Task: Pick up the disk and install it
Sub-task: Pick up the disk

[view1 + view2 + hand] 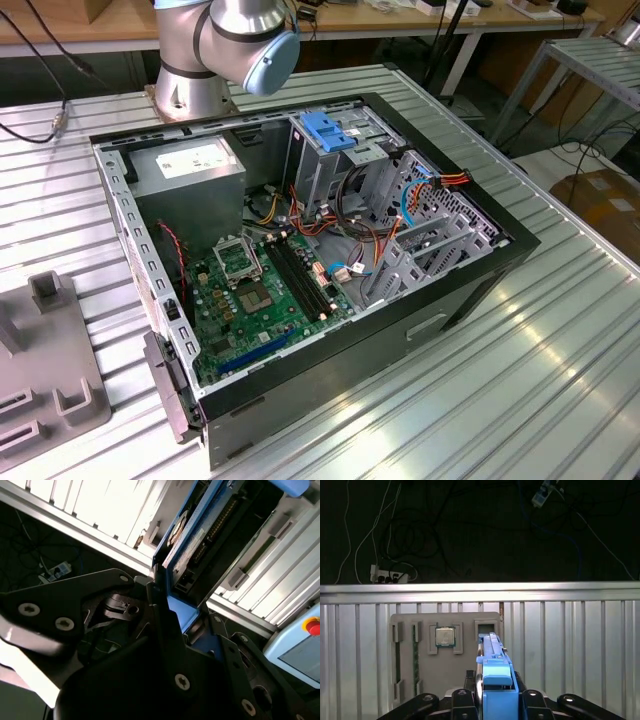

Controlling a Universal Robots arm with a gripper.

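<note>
In the first wrist view the gripper [496, 702] pinches the disk [492, 662] edge-on, its jaws pressed against either side. The disk hangs over a grey tray [420, 675] on the slatted table [580, 655], just beside a chip [445, 636] seated there. Whether its far end touches the tray is hard to tell. The second wrist view shows the disk's underside and pin connector [220, 522]. In the exterior view the open case [400, 345] lies on its side. Its power supply [190, 185] bears a white label [205, 155], the print too small to read.
</note>
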